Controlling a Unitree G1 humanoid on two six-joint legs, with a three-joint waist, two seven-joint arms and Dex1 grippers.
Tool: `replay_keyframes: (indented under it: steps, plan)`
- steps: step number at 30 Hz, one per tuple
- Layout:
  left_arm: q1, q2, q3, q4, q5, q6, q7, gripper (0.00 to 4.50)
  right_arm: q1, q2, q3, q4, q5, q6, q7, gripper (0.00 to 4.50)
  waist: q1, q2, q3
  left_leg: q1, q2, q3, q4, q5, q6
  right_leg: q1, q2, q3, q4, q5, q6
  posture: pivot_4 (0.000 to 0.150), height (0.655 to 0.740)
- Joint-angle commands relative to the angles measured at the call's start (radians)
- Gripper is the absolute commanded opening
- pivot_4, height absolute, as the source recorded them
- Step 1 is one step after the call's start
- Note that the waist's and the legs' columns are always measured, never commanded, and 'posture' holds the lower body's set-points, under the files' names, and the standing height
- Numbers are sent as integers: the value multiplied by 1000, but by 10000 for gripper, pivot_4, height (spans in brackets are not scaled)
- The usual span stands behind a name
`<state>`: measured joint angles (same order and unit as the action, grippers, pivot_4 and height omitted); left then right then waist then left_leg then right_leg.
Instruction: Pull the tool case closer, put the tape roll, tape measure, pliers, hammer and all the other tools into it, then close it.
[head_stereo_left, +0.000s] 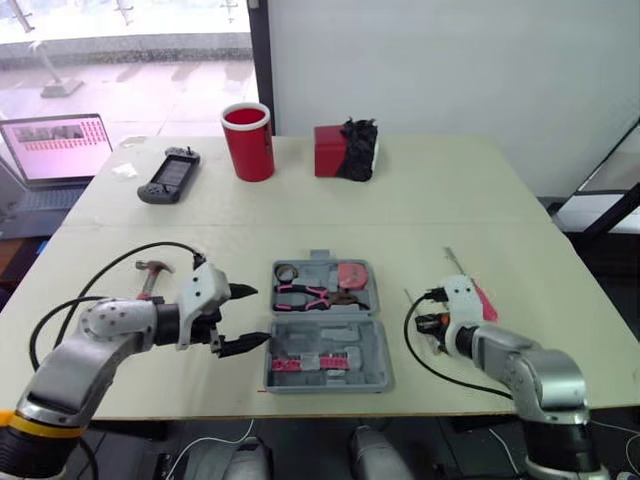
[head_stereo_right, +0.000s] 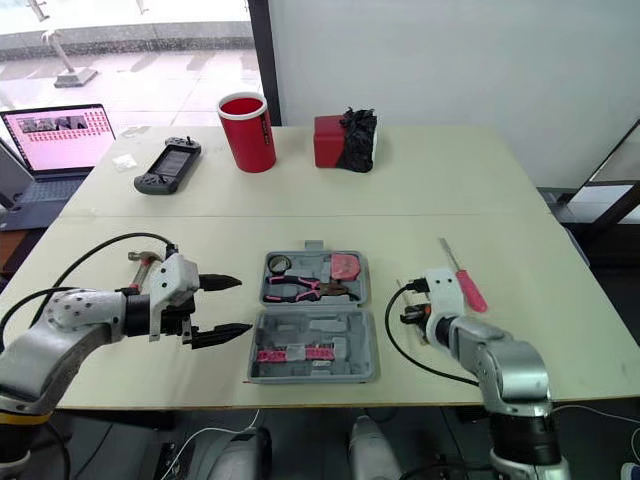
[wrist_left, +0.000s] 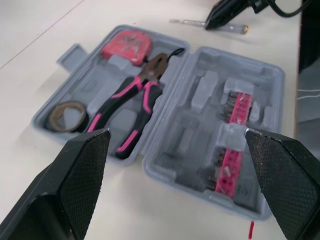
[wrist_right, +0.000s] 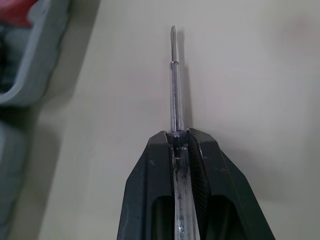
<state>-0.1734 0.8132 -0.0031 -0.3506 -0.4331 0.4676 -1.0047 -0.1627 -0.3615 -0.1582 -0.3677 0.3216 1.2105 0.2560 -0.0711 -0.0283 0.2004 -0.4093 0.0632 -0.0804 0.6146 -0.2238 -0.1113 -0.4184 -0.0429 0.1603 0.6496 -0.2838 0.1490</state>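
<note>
At the lower middle of the left eye view, the tool case (head_stereo_left: 340, 333) lies open and close to us. Its upper half holds the tape roll (head_stereo_left: 287, 272), the pliers (head_stereo_left: 305, 295) and the tape measure (head_stereo_left: 351, 274). The left gripper (head_stereo_left: 258, 316) hovers just left of the case with its jaws spread wide and nothing between them. The hammer (head_stereo_left: 152, 272) lies on the table at the left, behind this arm and its black cable (head_stereo_left: 120, 262).

At the right of the right eye view, a pink screwdriver (head_stereo_right: 470, 290) lies on the table, not yet packed. A red cup (head_stereo_right: 246, 132), a handheld console (head_stereo_right: 168, 166) and a laptop (head_stereo_right: 55, 138) stand far at the top, well apart from the work.

Between the open fingers (wrist_left: 82, 165) in the left wrist view, we see the case with a pink bit strip (wrist_left: 232, 145) in its other half.

Low in the right wrist view, the right gripper (wrist_right: 177, 134) has its jaws closed on the clear handle of a small screwdriver (wrist_right: 173, 75), just beside the case edge at the upper left.

We judge that packing is about half done and this screwdriver is the step in hand. The next move calls for letting it go on the table beside the case. Nothing blocks that, but the handle may turn in so thin a grip, and the cable may hinder reaching the hammer.
</note>
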Motion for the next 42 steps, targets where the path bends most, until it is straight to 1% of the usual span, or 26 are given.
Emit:
replay_keyframes:
  steps: [1,5,6,7,10,12,13,14,15,17,20,22,24,25,26,27,29,31,34,36,39,42]
  plan:
    - [-33,-8,-18,11,12,-27,-17,45000,40,37,-8,-71,0,44,-46,332,0,0,0,0,0,0,0,0,0,0,0,0,0,0,0,1500,7272]
    - [-50,-15,-31,27,20,-37,-27,45000,60,51,-13,-89,-15,33,-77,332,1,0,0,0,0,0,0,0,0,0,0,0,0,0,0,1500,7272]
    - [-52,-16,-33,32,22,-41,-30,45000,60,50,-17,-96,-12,38,-79,10250,1,0,0,0,0,0,0,0,0,0,0,0,0,0,0,1500,7272]
    - [-54,-16,-34,36,23,-43,-33,45000,60,50,-20,-100,-8,42,-80,14240,1,0,0,0,0,0,0,0,0,0,0,0,0,0,0,1500,7272]
    - [-52,-14,-32,43,27,-52,-38,45000,51,50,-49,-144,7,78,-84,28562,1,0,0,0,0,0,0,0,0,0,0,0,0,0,0,1500,7272]
    - [-47,-16,-27,45,31,-57,-35,45000,27,21,-80,-173,22,107,-65,38285,2,0,0,0,0,0,0,0,0,0,0,0,0,0,0,1500,7272]
    - [-43,-19,-22,46,32,-60,-29,45000,8,-19,-82,-175,25,107,-45,43325,2,0,0,0,0,0,0,0,0,0,0,0,0,0,0,1500,7272]
    - [-41,-22,-20,46,33,-63,-24,45000,-9,-67,-75,-169,27,102,-18,44271,2,0,0,0,0,0,0,0,0,0,-1,0,0,0,0,1500,7272]
    - [-39,-24,-19,45,34,-65,-20,45000,-22,-127,-50,-156,24,79,16,44271,2,0,0,0,0,0,0,0,0,0,-1,0,0,0,0,1500,7272]
    - [-26,-27,-15,39,33,-69,-15,45000,-74,-283,26,-103,5,-25,131,44271,0,0,0,0,0,0,1,0,0,0,-1,0,-1,0,0,1500,7272]
    - [-10,-31,-11,31,34,-74,-7,45000,-161,-479,129,2,-26,-213,322,44271,-3,1,0,1,0,1,0,0,0,0,-1,0,0,0,0,1500,7272]
    - [-6,-34,-7,29,33,-76,2,45000,-194,-590,225,54,-93,-402,457,44271,0,1,0,1,0,1,-1,0,0,0,0,0,0,0,0,1500,7272]
    - [-4,-39,-9,28,37,-80,10,45000,-231,-701,343,120,-198,-639,620,44271,1,1,0,1,0,1,-1,0,0,0,-1,0,-1,0,1,1500,7272]
    - [0,-41,-9,27,38,-83,15,45000,-265,-749,413,176,-286,-788,686,44271,2,1,1,0,0,1,0,0,0,0,-2,0,-2,-1,1,1500,7272]
    - [4,-43,-7,25,39,-84,19,45000,-311,-797,500,242,-420,-939,724,44271,1,1,1,0,0,2,-1,0,0,0,-2,0,-2,-1,1,1500,7272]
    - [9,-45,-6,23,40,-87,24,45000,-355,-819,566,297,-521,-1091,755,44271,0,2,1,0,0,3,0,0,0,0,-3,0,-2,-1,1,1500,7272]
    - [22,-49,2,21,42,-93,34,45000,-425,-780,618,355,-544,-1209,827,44271,-2,1,1,0,-1,4,1,0,0,0,-4,0,-3,0,1,1500,7272]
    - [43,-54,10,13,45,-98,49,45000,-490,-755,678,444,-622,-1413,866,44271,-6,2,1,1,0,4,0,0,0,0,-3,0,-1,0,1,1500,7272]
    - [65,-57,19,-1,45,-99,63,45000,-550,-726,728,563,-695,-1629,898,44271,-4,2,1,1,0,4,0,0,0,-1,-2,0,0,1,3,1500,7272]
    - [76,-56,24,-9,43,-98,71,45000,-580,-699,743,625,-720,-1725,906,44271,0,2,1,1,0,4,0,0,0,-1,-3,0,-1,1,3,1500,7272]
    - [110,-48,43,-30,43,-96,85,45000,-639,-622,785,718,-763,-1870,920,44271,-1,2,1,1,0,4,0,0,0,0,-3,0,0,1,3,1500,7272]
    - [125,-44,54,-44,44,-89,99,45000,-682,-568,815,795,-803,-1968,926,44271,-1,2,1,2,0,4,0,0,0,0,-3,0,0,1,2,1500,7272]
